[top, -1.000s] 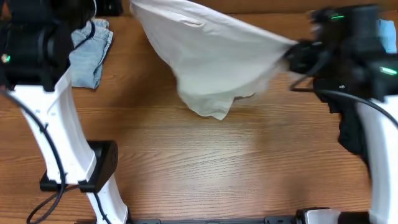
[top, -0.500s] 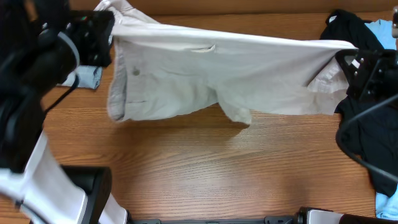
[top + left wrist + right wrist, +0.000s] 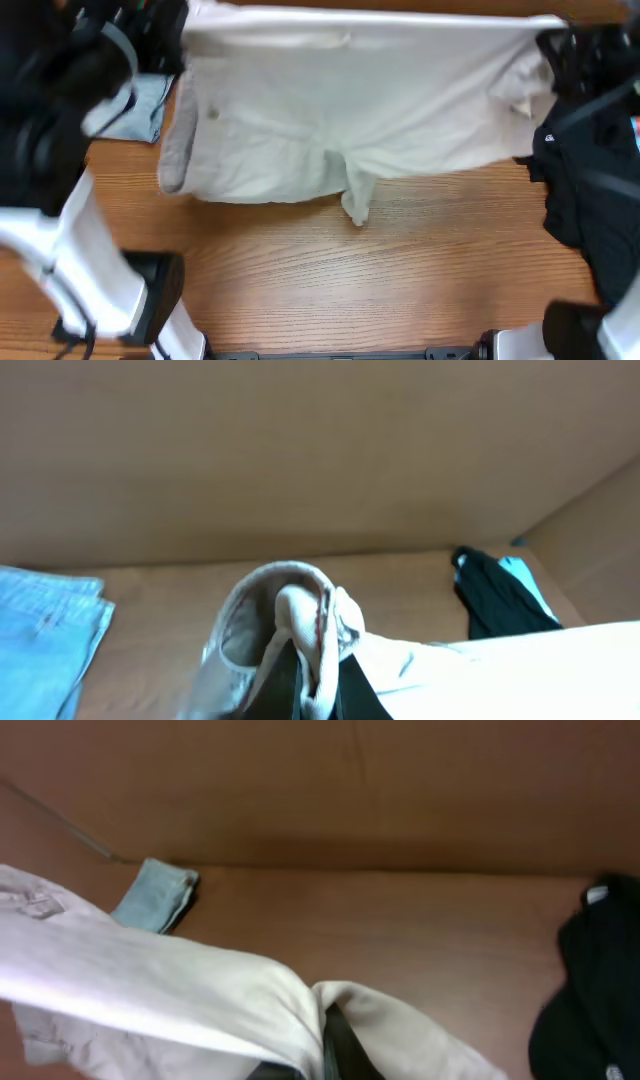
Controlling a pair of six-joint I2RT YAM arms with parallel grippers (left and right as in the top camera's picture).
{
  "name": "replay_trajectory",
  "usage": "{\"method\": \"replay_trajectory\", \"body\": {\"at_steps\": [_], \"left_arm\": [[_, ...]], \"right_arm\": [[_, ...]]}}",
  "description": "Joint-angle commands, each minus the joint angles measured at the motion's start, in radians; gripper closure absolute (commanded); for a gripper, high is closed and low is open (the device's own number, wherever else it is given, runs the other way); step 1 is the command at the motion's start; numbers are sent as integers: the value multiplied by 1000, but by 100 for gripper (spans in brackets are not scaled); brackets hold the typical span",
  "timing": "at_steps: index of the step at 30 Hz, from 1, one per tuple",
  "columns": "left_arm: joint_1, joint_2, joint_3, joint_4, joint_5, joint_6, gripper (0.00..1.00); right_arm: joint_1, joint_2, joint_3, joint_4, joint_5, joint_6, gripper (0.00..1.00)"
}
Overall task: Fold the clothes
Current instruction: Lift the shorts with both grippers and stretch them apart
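Observation:
The pale beige shorts [image 3: 350, 110] hang spread wide between my two grippers above the far half of the table, waistband taut along the top. My left gripper [image 3: 170, 30] is shut on the left waistband corner; in the left wrist view the fabric [image 3: 300, 620] bunches between the fingers [image 3: 312, 685]. My right gripper [image 3: 552, 40] is shut on the right corner; in the right wrist view the cloth [image 3: 200, 990] drapes over the fingers [image 3: 325, 1050]. The lower hem hangs toward the table.
A folded light-blue denim garment [image 3: 135, 105] lies at the far left, also in the left wrist view [image 3: 45, 630] and right wrist view [image 3: 155, 895]. A black garment [image 3: 585, 190] lies at the right, seen too in the left wrist view [image 3: 495, 595]. Wooden walls stand behind the table.
Both grippers have drawn apart and pulled the shorts from a bunched drape into a flat, wide spread. The waistband has moved toward the far edge.

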Motion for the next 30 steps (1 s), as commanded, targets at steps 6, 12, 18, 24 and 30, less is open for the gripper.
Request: {"method": "replay_trajectory", "body": {"at_steps": [6,12,18,24,30], "left_arm": [[37,109,2,367,-159,49,96],[37,90,2,478,-111,49,96],[39,95,-8,265,-153,54,96],[39,159,-15,-64,-291,53,96],[32,245,-143,-166,-281,43,96]], "right_arm": [[-52,116,16,352,176,3,96],[-90,113,132,443,164,-35,96],[-93,121,106,355,155,-83,96],[-59,184,-55,73,40,-82,96],[37,210,-459,79,32,-58,96]]}}
